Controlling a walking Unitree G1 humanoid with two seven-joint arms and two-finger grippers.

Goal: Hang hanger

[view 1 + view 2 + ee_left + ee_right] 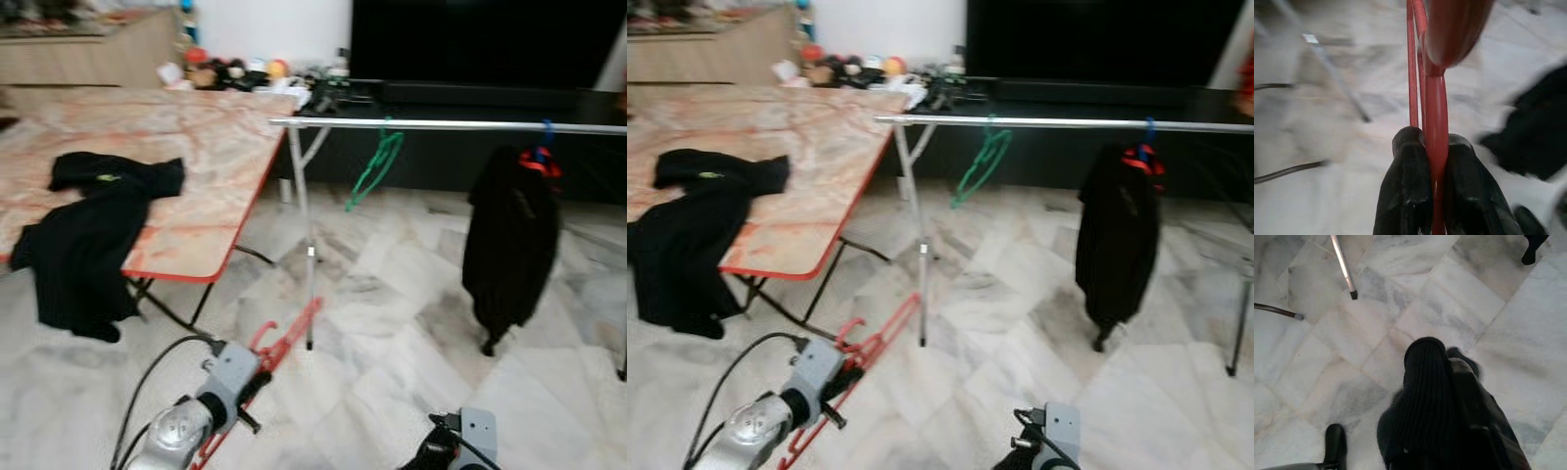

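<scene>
Marble floor all round, with the clothes rail (441,124) up ahead and above the left gripper (1436,196), which is clamped on the red hanger (284,348). Hanger's long axis points up toward the rail, so it's a lift-and-forward job for the left arm; right gripper (1442,396) hangs low with its fingers closed on black cloth.

Even, soft indoor daylight on pale marble floor (411,333), faint shadows only; head views slightly motion-blurred throughout; left wrist view heavily defocused beyond the left gripper (1436,171), red hanger (1436,112) smeared; right wrist view comparatively sharp.

Rail (460,124) bare between green hanger (375,166) and garment (511,235).
</scene>
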